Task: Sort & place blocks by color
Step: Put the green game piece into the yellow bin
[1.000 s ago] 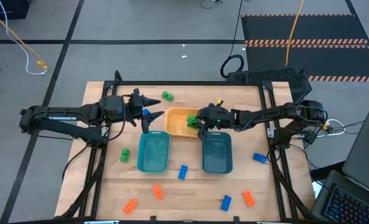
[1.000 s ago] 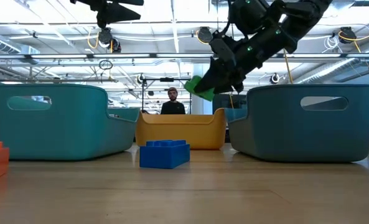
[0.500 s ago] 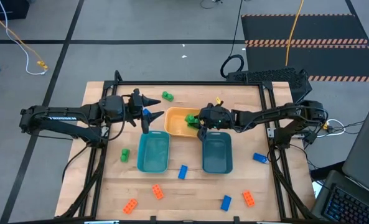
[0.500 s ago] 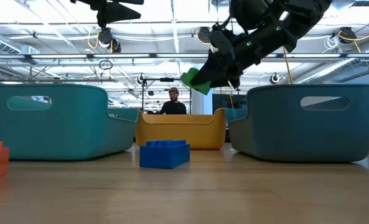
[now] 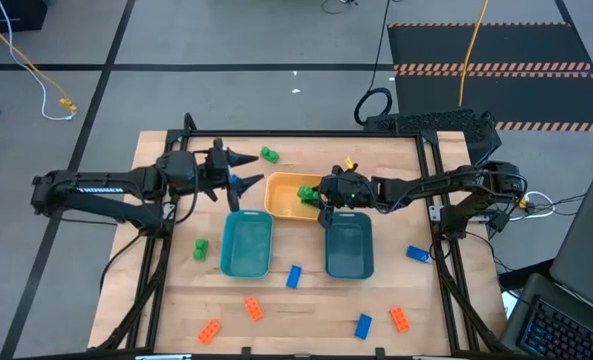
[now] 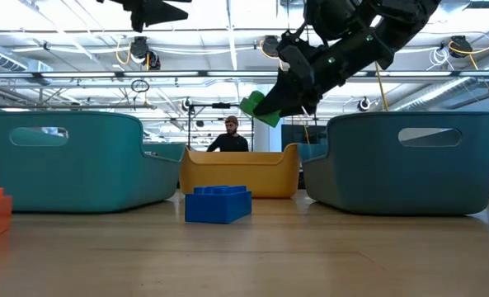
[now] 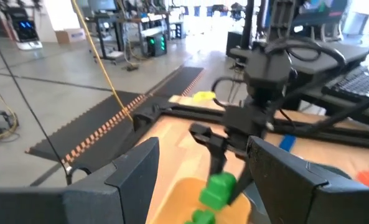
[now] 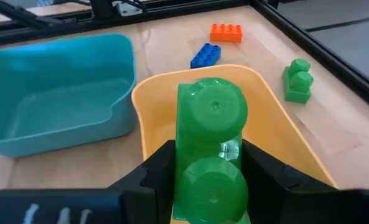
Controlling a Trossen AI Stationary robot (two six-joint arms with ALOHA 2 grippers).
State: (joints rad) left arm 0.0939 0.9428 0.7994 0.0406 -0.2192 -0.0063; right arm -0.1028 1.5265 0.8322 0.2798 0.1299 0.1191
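Early going, by the look of the wooden worktop [image 5: 276,320]: most of the sort yet to be done.

Both teal bins, the left teal bin [image 5: 246,245] and the right teal bin [image 5: 349,247], apparently with nothing in them. Only the yellow-orange bin [image 5: 281,200] in use. Seemingly nothing yet on its floor in the left wrist view, though hard to make out.

Right tool [image 5: 321,195] hanging over that bin, above its rim in the low view, fingers closed tight on a green block [image 8: 212,143]. Release into the bin probably the next call, if green belongs there.

Left tool [image 5: 231,172] near the bin's far-left corner, raised, fingers spread wide with nothing between them. A blue block [image 8: 205,55] on the worktop just beside the bin, roughly beneath that tool.

Elsewhere, loose and unsorted:
- two green blocks, one at the back [image 5: 268,154] and one left of the left teal bin [image 5: 201,248]
- three more blue blocks [image 5: 294,276], [image 5: 417,254], [image 5: 363,324]
- three orange blocks along the front [image 5: 253,308], [image 5: 209,330], [image 5: 400,318], plus one more [image 8: 229,32] beyond the blue block in the right wrist view

So: green partly handled, blue and orange untouched.
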